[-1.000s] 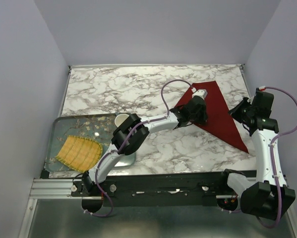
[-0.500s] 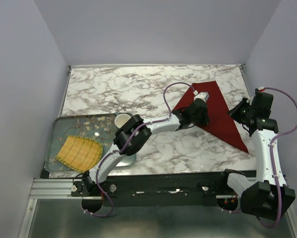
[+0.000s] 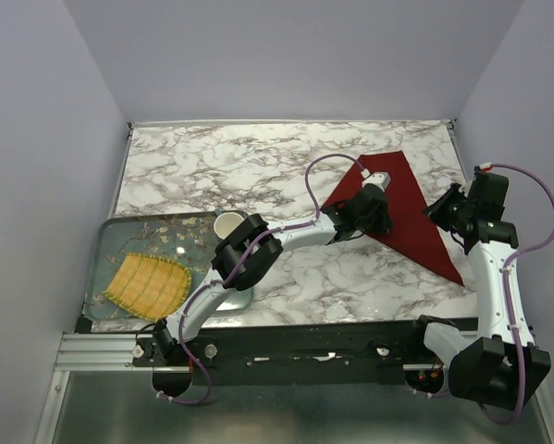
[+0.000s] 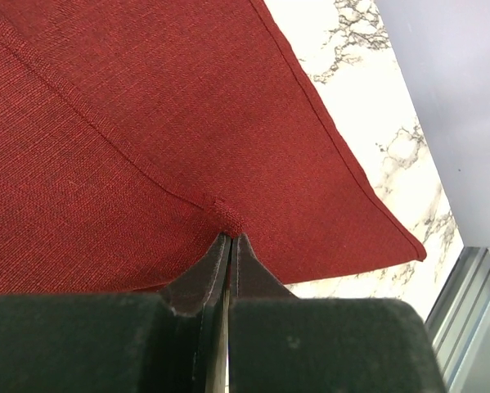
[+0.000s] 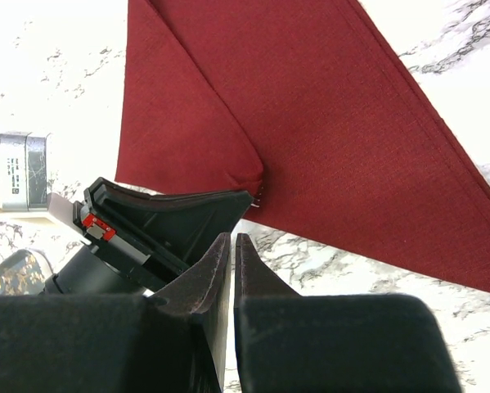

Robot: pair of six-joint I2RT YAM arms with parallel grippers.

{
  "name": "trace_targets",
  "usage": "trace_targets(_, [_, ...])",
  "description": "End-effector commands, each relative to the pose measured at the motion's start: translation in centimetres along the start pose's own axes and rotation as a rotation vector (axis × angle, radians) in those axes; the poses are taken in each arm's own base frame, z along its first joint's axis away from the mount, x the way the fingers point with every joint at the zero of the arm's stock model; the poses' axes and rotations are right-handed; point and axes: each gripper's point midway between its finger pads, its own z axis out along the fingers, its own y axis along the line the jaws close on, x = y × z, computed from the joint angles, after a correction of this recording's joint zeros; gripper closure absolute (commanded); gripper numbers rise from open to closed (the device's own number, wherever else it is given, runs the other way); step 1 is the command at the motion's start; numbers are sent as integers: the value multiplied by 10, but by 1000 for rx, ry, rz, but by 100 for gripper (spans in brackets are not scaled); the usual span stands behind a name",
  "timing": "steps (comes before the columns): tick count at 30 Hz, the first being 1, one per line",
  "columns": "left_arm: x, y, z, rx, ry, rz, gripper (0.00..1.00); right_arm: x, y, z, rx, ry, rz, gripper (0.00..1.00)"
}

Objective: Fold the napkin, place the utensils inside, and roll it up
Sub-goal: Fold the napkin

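Napkin (image 3: 415,217): soft, limp cloth, I'd grip by hem corner; L tool (image 4: 230,237) pinches its fold, R tool (image 5: 233,237) clenched empty.

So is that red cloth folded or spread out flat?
Folded: the napkin lies as a triangle, and the right wrist view shows one layer lapped over another.

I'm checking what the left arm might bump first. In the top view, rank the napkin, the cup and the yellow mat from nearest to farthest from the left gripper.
1. Napkin: right under the left gripper, pinched at its tips, table's right side.
2. Cup: off to the left, in the tray's far right corner.
3. Yellow mat: farthest, on the tray's near left.
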Motion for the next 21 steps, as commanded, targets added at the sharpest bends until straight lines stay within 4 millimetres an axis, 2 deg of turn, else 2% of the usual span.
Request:
trace_targets(1, [5, -14, -3, 47, 10, 1, 92, 7, -2, 4, -8, 29, 11, 87])
trace_targets(3, [5, -15, -4, 50, 13, 5, 89, 8, -2, 5, -8, 30, 13, 86])
trace_targets(5, [7, -14, -4, 49, 16, 4, 80, 9, -3, 6, -5, 32, 18, 87])
trace_targets(7, [6, -16, -7, 56, 20, 12, 64, 9, -3, 7, -4, 35, 20, 86])
trace_targets(9, [3, -22, -13, 67, 25, 25, 53, 10, -4, 7, 3, 38, 27, 86])
trace_targets(10, [-6, -30, -20, 79, 12, 33, 42, 11, -6, 8, 12, 40, 37, 86])
trace_targets(11, [-15, -37, -24, 89, 0, 43, 36, 11, -10, 9, 32, 34, 66, 86])
trace_targets(12, [-19, -45, -31, 107, 10, 51, 34, 15, -18, 11, 57, 40, 91, 85])
trace_targets(14, [-49, -73, -53, 149, -23, 62, 32, 20, -28, 13, 83, 45, 152, 83])
trace_targets(15, [-57, -83, -63, 162, -26, 63, 30, 21, -40, 14, 115, 38, 198, 78])
trace_targets(16, [-66, -93, -81, 168, -11, 66, 21, 29, -51, 15, 141, 49, 236, 72])
trace_targets(17, [-80, -105, -94, 176, -26, 68, 20, 32, -59, 14, 153, 48, 269, 71])
trace_targets(18, [-83, -106, -104, 165, -20, 61, 21, 30, -71, 13, 182, 31, 314, 69])
trace_targets(19, [-96, -121, -133, 190, -33, 60, 20, 41, -82, 14, 211, 47, 354, 63])
trace_targets(20, [-91, -113, -142, 169, -17, 56, 20, 47, -89, 13, 229, 52, 393, 61])
trace_targets(21, [-93, -112, -155, 167, -26, 61, 20, 47, -102, 8, 260, 20, 461, 54])
